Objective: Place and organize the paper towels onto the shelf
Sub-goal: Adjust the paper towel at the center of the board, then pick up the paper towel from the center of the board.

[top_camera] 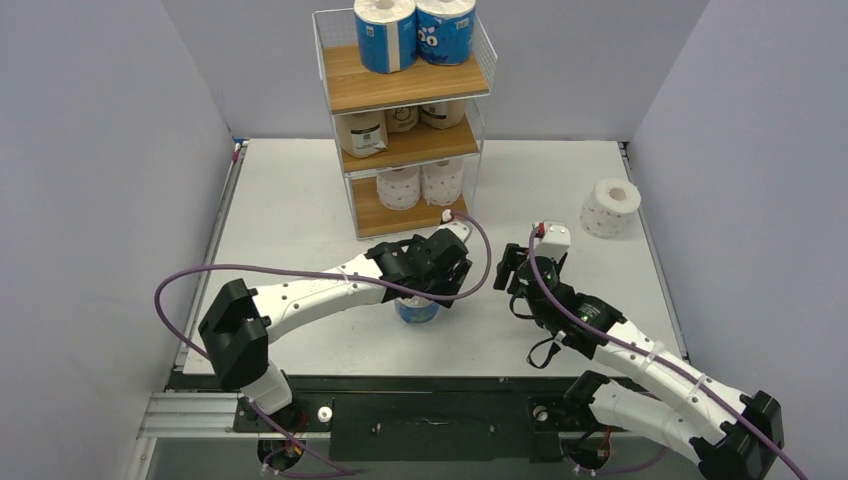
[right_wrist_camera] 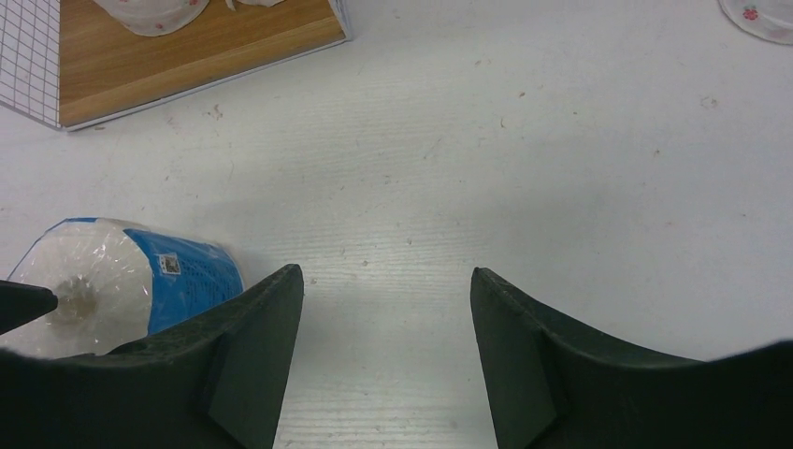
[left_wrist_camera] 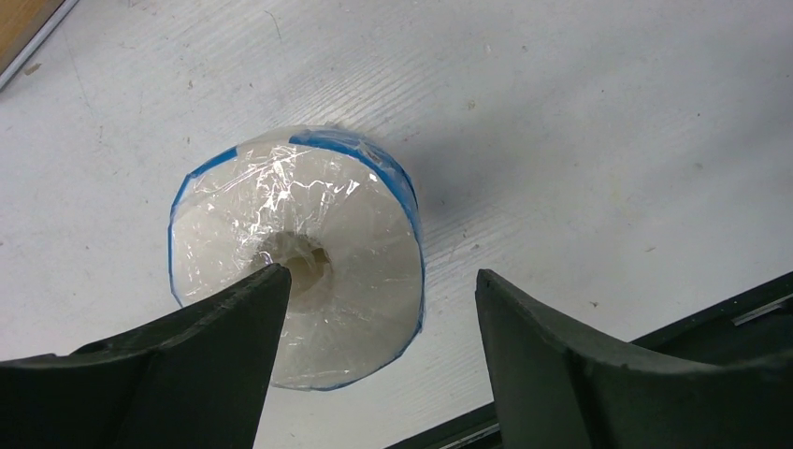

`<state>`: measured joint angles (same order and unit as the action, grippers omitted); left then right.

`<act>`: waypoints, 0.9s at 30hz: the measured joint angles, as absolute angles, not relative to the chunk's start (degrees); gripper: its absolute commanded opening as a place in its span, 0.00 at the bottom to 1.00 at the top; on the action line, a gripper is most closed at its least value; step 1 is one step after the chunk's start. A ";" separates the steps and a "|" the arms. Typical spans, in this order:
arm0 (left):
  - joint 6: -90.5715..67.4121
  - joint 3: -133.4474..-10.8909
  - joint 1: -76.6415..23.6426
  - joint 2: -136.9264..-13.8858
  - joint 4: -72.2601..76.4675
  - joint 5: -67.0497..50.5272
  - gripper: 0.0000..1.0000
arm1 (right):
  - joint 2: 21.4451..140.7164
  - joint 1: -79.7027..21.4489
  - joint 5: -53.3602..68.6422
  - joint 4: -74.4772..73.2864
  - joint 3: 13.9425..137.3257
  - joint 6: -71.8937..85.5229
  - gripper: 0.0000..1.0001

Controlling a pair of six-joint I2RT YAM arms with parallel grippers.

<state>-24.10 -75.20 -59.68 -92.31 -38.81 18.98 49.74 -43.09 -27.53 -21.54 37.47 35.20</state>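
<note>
Left wrist view: the left gripper point(left_wrist_camera: 379, 281) hangs spread over the blue roll point(left_wrist_camera: 281, 206), which stands on end on the table point(left_wrist_camera: 608, 112) near the shelf point(top_camera: 350, 88). It is better to lower one finger into the core, then close gently. The right gripper point(right_wrist_camera: 385, 276) is also spread and empty.

Blue-wrapped roll point(left_wrist_camera: 295, 257): clear plastic film, glossy and creased, over matt white paper. Worktop point(left_wrist_camera: 561, 140): matt white, fine linear grain, lightly scuffed. Shelf point(top_camera: 420, 88): smooth light wood boards in thin white-coated wire. Left hand point(left_wrist_camera: 381, 276): fingers point(left_wrist_camera: 187, 374) of matt black plastic, slightly grainy. Loose white roll point(top_camera: 610, 207): soft matt paper.
</note>
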 measured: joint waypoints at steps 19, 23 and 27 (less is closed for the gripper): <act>-32.47 -61.23 -46.92 -74.15 -35.40 19.73 0.76 | 48.31 -43.09 -27.51 -21.50 36.86 35.22 0.62; -35.73 -58.76 -46.57 -74.63 -33.87 17.37 0.76 | 48.38 -43.09 -27.35 -21.47 36.67 35.22 0.62; -38.00 -58.08 -46.65 -76.49 -32.53 15.51 0.76 | 48.38 -43.09 -27.14 -21.45 36.62 35.22 0.62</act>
<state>-38.00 -58.08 -46.65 -76.49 -32.53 15.51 48.38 -43.09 -27.14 -21.45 36.62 35.22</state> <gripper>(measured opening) 0.762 0.618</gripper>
